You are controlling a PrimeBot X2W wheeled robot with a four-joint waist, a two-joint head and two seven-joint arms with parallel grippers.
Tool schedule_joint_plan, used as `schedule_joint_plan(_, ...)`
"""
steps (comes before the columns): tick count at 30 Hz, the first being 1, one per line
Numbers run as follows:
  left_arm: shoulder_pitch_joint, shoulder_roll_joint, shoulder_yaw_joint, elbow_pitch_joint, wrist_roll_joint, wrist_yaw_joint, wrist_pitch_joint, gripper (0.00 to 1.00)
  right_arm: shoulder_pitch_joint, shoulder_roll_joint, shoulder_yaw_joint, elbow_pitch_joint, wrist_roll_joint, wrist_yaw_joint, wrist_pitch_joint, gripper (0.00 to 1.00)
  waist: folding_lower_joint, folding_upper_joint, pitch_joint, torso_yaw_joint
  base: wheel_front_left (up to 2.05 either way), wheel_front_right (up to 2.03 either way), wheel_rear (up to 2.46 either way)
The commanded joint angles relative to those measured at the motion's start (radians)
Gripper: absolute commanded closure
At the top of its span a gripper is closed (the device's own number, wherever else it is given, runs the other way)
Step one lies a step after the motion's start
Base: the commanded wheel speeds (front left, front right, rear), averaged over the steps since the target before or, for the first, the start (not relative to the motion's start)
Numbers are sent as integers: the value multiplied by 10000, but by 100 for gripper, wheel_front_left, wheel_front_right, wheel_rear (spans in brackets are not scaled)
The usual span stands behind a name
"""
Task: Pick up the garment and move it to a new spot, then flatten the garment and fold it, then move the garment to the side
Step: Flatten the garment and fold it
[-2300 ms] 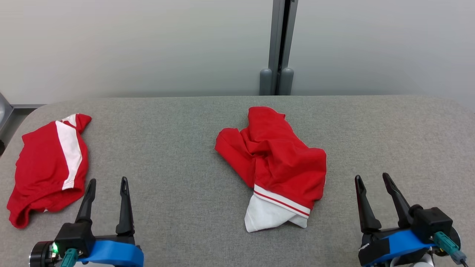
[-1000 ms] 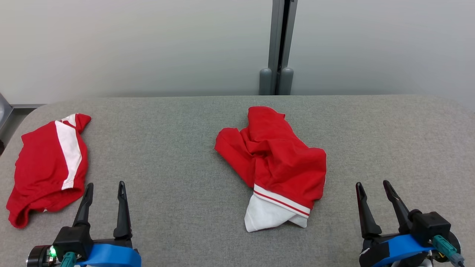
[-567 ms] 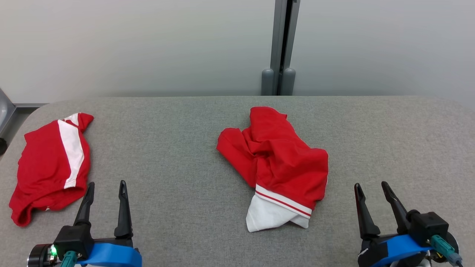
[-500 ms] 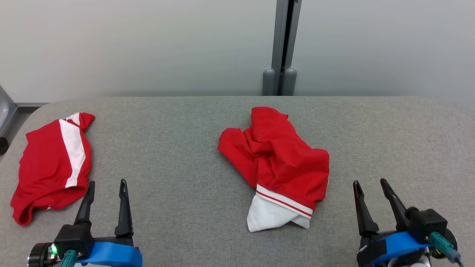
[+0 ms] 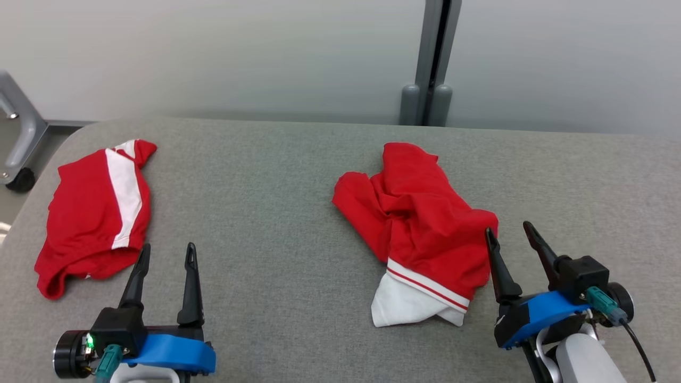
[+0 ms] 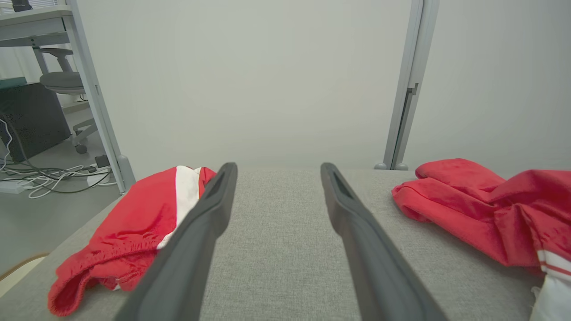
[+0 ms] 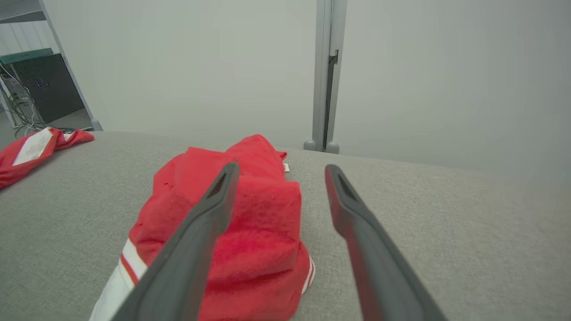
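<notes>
Showing the opening pick-up, by judgement: the crumpled red garment lies at the middle of the table. The right gripper hovers at its right edge and the left gripper is well apart from it, both with jaws apart and empty. The next move calls for pinching a fold.

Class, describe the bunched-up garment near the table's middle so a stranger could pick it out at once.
On the grey padded table, look just in front of the upright grey post behind it. The crumpled red garment there lies beside the right end effector. Unlike the flatter red garment at the left, it ends in a white panel under a thin red stripe.
</notes>
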State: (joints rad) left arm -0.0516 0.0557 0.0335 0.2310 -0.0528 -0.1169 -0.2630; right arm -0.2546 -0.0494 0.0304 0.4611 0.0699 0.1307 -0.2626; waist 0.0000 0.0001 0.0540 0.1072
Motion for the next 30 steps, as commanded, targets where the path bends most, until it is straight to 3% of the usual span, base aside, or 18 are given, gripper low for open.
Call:
schedule_joint_plan(1,-210,-8,-28,-2,-50,-59,-27,0,-120,-21,-23,243,-61,1,-35,0,0,-1,127,137,0,0,0)
schedule_joint_plan(15,-780,-38,-320,28,-121,-82,-27,0,-1056,-287,-633,3833,-236,1,-35,0,0,-1,841,941,0,0,0)
schedule_joint_plan(22,-837,-52,-434,89,-160,-75,-27,0,-1334,-123,-644,5195,-93,3,1,0,0,-1,788,1091,0,0,0)
schedule_joint_plan(23,-828,-53,-432,96,-153,-75,-27,0,-1344,-98,-582,5362,-8,3,28,5,0,-1,775,1084,0,0,0)
schedule_joint_plan(24,-813,-54,-429,98,-143,-73,-27,0,-1354,-70,-528,5488,84,3,38,74,0,-1,761,1067,0,0,0)
schedule_joint_plan(25,-793,-55,-421,104,-143,-65,-27,0,-1389,-50,-469,5559,134,3,38,100,0,-1,746,1038,0,0,0)
schedule_joint_plan(30,-660,-54,-422,125,-133,-24,-27,0,-1369,-129,-352,5348,490,-2,21,100,0,-1,598,797,0,0,0)
